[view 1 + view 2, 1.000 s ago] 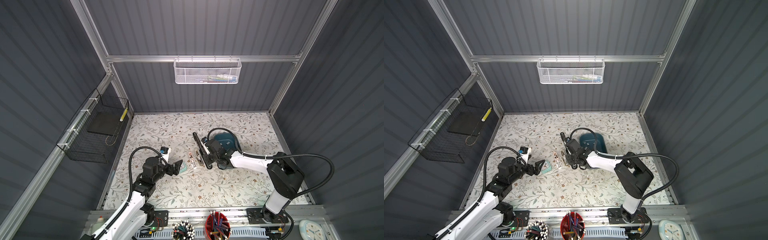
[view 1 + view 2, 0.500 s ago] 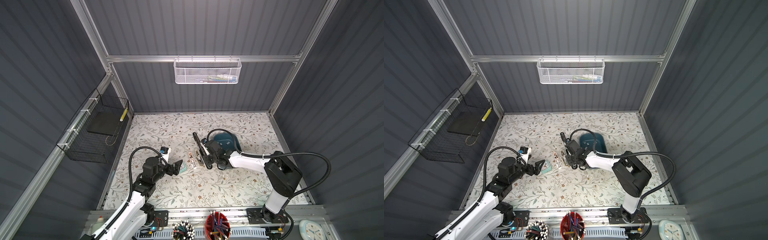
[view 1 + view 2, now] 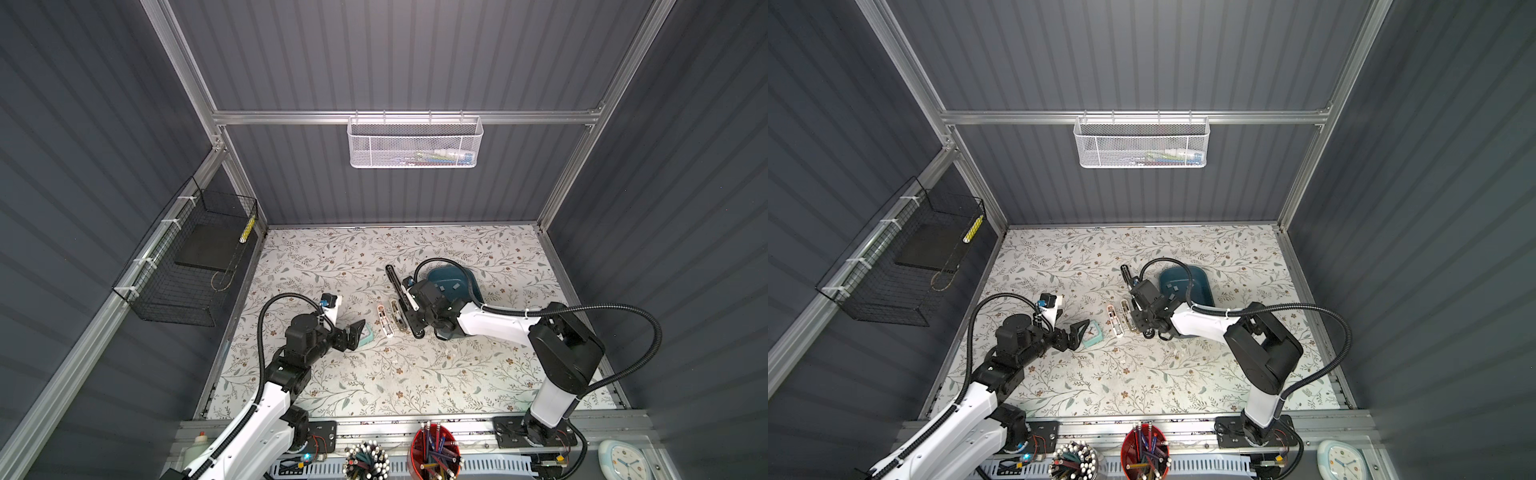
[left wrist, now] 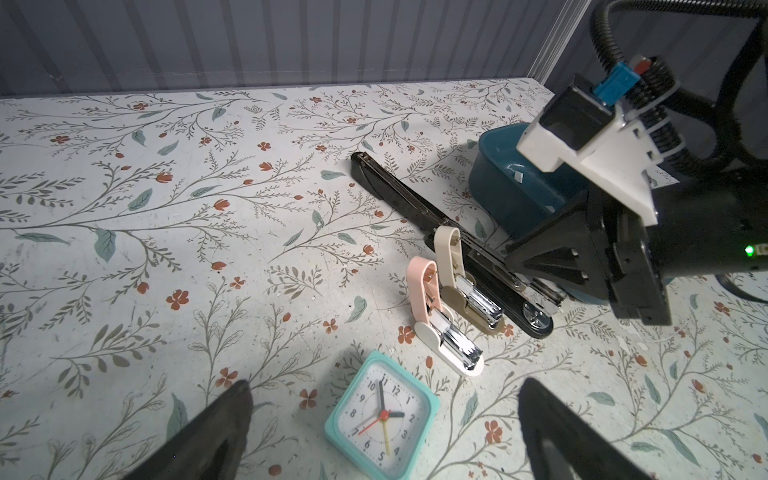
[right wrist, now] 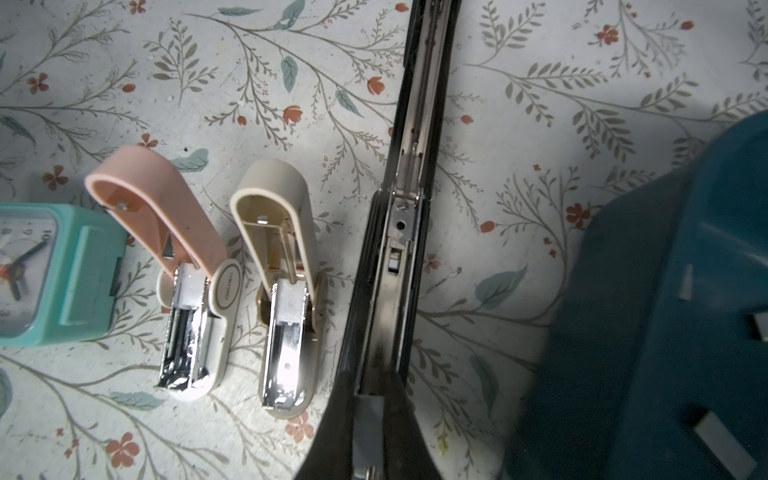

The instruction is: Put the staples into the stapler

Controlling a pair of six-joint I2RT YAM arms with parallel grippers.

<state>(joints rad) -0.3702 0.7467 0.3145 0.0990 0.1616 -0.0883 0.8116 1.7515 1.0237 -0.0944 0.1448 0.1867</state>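
Note:
A long black stapler (image 5: 415, 124) lies opened flat on the floral table, also visible in both top views (image 3: 400, 295) (image 3: 1126, 272). My right gripper (image 5: 368, 388) is shut on a grey strip of staples (image 5: 368, 424), right over the metal channel at the stapler's near end (image 3: 411, 322). More staples (image 3: 442, 285) (image 5: 685, 286) lie in the teal tray (image 3: 465, 286). A pink stapler (image 4: 424, 291) and a beige stapler (image 4: 451, 257) stand open beside the black one. My left gripper (image 4: 386, 388) is open and empty, low over a small clock.
A mint alarm clock (image 4: 382, 415) lies between the left fingers, close to the pink stapler. The teal tray (image 5: 665, 332) sits right beside the right gripper. A black wire basket (image 3: 187, 266) hangs on the left wall. Pen cups (image 3: 434, 455) stand at the front edge.
The right arm's elbow has edged slightly left. Both grippers stay where they were, and the right one still holds the strip over the black stapler.

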